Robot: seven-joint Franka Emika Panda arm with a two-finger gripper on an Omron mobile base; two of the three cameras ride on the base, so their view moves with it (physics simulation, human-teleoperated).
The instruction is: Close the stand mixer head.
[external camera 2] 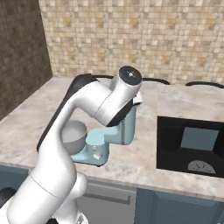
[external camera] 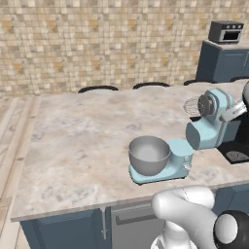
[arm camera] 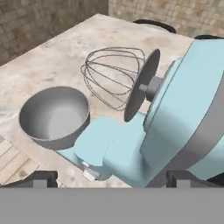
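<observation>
While I watch the hand cam, the stand mixer head (arm camera: pixel 188 109) sits tilted up and back on the marble counter (external camera: pixel 78 141), its wire whisk (arm camera: pixel 111 76) lifted clear above and behind the grey bowl (arm camera: pixel 52 116), which rests on the light-blue base (external camera: pixel 177 158). Gripper (arm camera: pixel 111 177) is right at the head's rear; tips (arm camera: pixel 41 178) look spread wide, so I read it as open, holding nothing. Black appliance (external camera 2: pixel 190 146) sits just beside the mixer.

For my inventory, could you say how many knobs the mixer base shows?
2: an upper knob and a lower knob on the base; others may be hidden.
</observation>
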